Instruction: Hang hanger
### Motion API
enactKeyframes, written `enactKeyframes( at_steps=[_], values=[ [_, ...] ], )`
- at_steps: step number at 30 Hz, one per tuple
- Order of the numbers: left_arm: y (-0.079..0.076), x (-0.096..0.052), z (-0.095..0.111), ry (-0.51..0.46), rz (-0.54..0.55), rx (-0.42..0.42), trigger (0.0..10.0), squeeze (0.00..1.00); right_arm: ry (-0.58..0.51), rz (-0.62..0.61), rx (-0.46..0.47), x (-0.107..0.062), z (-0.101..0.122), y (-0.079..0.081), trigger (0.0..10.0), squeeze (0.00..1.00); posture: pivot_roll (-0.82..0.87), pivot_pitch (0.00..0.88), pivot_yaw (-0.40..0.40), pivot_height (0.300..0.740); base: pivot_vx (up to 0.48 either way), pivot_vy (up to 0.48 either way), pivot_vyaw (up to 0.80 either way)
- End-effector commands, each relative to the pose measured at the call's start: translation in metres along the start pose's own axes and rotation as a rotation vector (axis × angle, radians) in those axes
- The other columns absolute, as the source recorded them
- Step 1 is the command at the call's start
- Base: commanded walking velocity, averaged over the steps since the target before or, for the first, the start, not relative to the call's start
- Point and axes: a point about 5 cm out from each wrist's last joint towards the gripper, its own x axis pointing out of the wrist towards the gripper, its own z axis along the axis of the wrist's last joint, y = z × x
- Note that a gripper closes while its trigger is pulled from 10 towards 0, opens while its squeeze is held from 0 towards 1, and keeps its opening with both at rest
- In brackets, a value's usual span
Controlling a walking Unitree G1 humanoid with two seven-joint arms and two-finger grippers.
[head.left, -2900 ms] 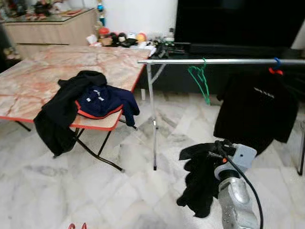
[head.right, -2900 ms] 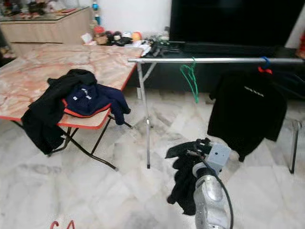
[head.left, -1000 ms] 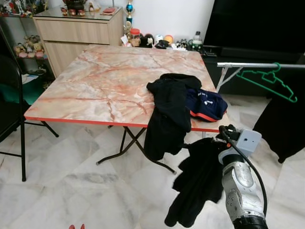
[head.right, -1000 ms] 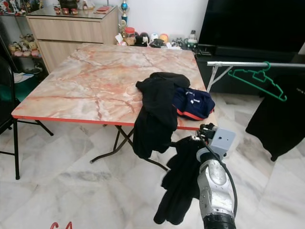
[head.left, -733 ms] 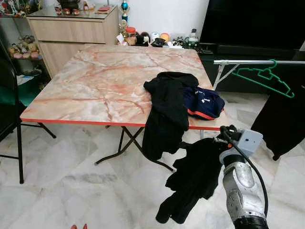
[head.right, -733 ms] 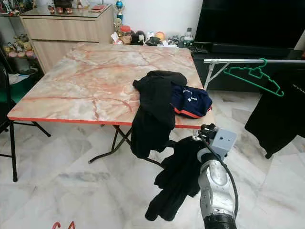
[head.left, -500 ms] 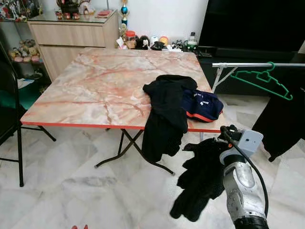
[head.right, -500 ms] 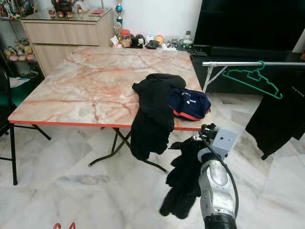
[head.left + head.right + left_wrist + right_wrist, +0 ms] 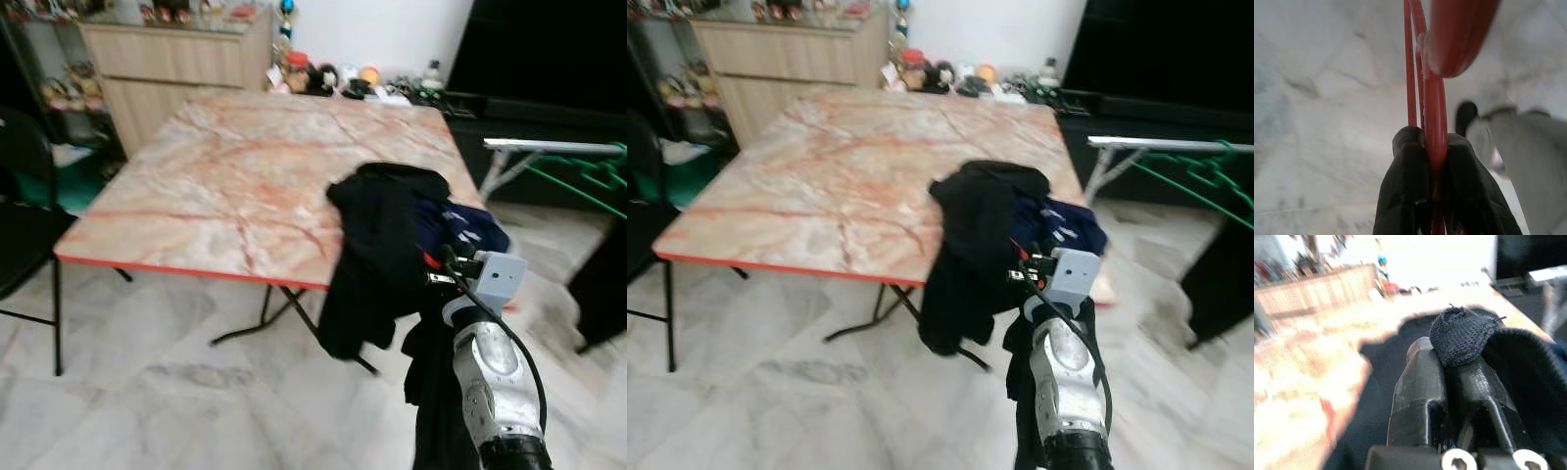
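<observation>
Left wrist view: left gripper (image 9: 1436,156) clamps red hanger (image 9: 1436,98); right gripper (image 9: 1449,367) pinches black garment (image 9: 1462,335).

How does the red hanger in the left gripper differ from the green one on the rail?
The red hanger is clamped between the left gripper fingers over the floor; the green hanger hangs free on the rail. Red is in hand, green already hung. Neither carries a garment that I can see.

A heap of clothes (image 9: 392,230) lies on the bench (image 9: 225,186) at its right front corner, partly hanging over the edge. A cabinet (image 9: 176,69) stands behind the bench, a chair (image 9: 24,225) to its left, a clothes rail (image 9: 554,147) to its right.
</observation>
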Motion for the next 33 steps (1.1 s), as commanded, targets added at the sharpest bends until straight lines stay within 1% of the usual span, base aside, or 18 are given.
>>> enactKeyframes(
  at_steps=[1, 3, 4, 7, 8, 9, 13, 17, 19, 22, 24, 25, 26, 27, 28, 30, 31, 33],
  values=[
    [-0.005, 0.001, 0.000, 0.004, -0.014, 0.012, 10.0, 0.00, -0.127, 0.039, -0.003, 0.010, 0.035, 0.004, 10.0, 0.00, 0.03, 0.011, -0.001, 0.740, 0.382, 0.000, 0.00],
    [-0.005, 0.001, 0.000, 0.004, -0.014, 0.013, 10.0, 0.00, -0.175, 0.077, -0.013, 0.015, 0.050, 0.011, 10.0, 0.00, 0.03, 0.011, 0.001, 0.740, 0.384, 0.000, 0.00],
    [-0.005, 0.001, 0.000, 0.004, -0.015, 0.014, 10.0, 0.00, -0.230, 0.127, -0.021, 0.021, 0.067, 0.020, 10.0, 0.00, 0.03, 0.009, 0.002, 0.740, 0.386, 0.000, 0.00],
    [-0.005, 0.001, 0.000, 0.005, -0.016, 0.016, 10.0, 0.00, -0.292, 0.175, -0.057, 0.028, 0.088, 0.029, 10.0, 0.00, 0.03, 0.005, 0.007, 0.740, 0.387, 0.000, 0.00],
    [-0.005, 0.001, 0.000, 0.005, -0.016, 0.018, 10.0, 0.00, -0.317, 0.190, -0.080, 0.033, 0.099, 0.033, 10.0, 0.00, 0.03, 0.004, 0.007, 0.740, 0.386, 0.000, 0.00],
    [-0.005, 0.001, -0.001, 0.008, -0.016, 0.023, 10.0, 0.00, -0.355, 0.201, -0.116, 0.041, 0.118, 0.037, 10.0, 0.00, 0.03, 0.001, 0.003, 0.740, 0.386, 0.000, 0.00],
    [-0.006, 0.001, -0.002, 0.013, -0.017, 0.028, 10.0, 0.00, -0.418, 0.201, -0.136, 0.053, 0.148, 0.041, 10.0, 0.00, 0.02, 0.000, 0.004, 0.740, 0.386, 0.000, 0.00],
    [-0.010, 0.001, -0.004, 0.023, -0.023, 0.036, 10.0, 0.00, -0.410, 0.147, -0.160, 0.066, 0.156, 0.035, 10.0, 0.00, 0.02, 0.000, -0.001, 0.740, 0.386, 0.000, 0.00],
    [-0.011, 0.001, -0.005, 0.026, -0.027, 0.046, 10.0, 0.00, -0.365, 0.123, -0.139, 0.072, 0.157, 0.031, 10.0, 0.00, 0.02, 0.000, -0.006, 0.740, 0.382, 0.000, 0.00],
    [-0.011, 0.001, -0.006, 0.033, -0.036, 0.042, 10.0, 0.00, -0.267, 0.029, -0.161, 0.078, 0.144, 0.019, 10.0, 0.00, 0.01, 0.000, -0.006, 0.740, 0.229, 0.000, 0.00],
    [-0.011, 0.000, -0.008, 0.039, -0.036, 0.066, 10.0, 0.00, -0.169, -0.028, -0.165, 0.078, 0.126, 0.009, 10.0, 0.00, 0.01, 0.000, -0.006, 0.740, 0.000, 0.000, 0.00],
    [-0.011, 0.000, -0.008, 0.039, -0.036, 0.064, 10.0, 0.00, -0.120, -0.067, -0.140, 0.076, 0.114, 0.002, 10.0, 0.00, 0.02, 0.000, -0.005, 0.740, 0.000, 0.000, 0.00],
    [-0.010, 0.000, -0.011, 0.044, -0.036, 0.062, 10.0, 0.00, -0.017, -0.133, -0.085, 0.069, 0.087, -0.010, 10.0, 0.00, 0.02, 0.000, -0.002, 0.740, 0.000, 0.000, 0.00],
    [-0.010, 0.000, -0.011, 0.044, -0.036, 0.062, 10.0, 0.00, -0.017, -0.133, -0.085, 0.069, 0.087, -0.010, 10.0, 0.00, 0.02, 0.000, -0.002, 0.740, 0.000, 0.000, 0.00],
    [-0.008, -0.001, -0.014, 0.055, -0.037, 0.074, 10.0, 0.00, 0.055, -0.156, -0.066, 0.062, 0.064, -0.017, 10.0, 0.00, 0.00, 0.000, 0.002, 0.740, 0.000, 0.000, 0.00],
    [-0.006, -0.002, -0.018, 0.068, -0.041, 0.088, 10.0, 0.00, 0.124, -0.164, -0.104, 0.054, 0.043, -0.023, 10.0, 0.00, 0.00, 0.000, 0.007, 0.740, 0.000, 0.000, 0.00],
    [-0.004, -0.003, -0.021, 0.079, -0.047, 0.098, 10.0, 0.00, 0.196, -0.178, -0.111, 0.045, 0.022, -0.029, 10.0, 0.00, 0.00, 0.000, 0.008, 0.740, 0.000, 0.000, 0.00],
    [-0.002, -0.004, -0.023, 0.086, -0.050, 0.105, 10.0, 0.00, 0.230, -0.177, -0.116, 0.038, 0.011, -0.032, 10.0, 0.00, 0.00, 0.000, 0.007, 0.740, 0.000, 0.000, 0.00]
  ],
)
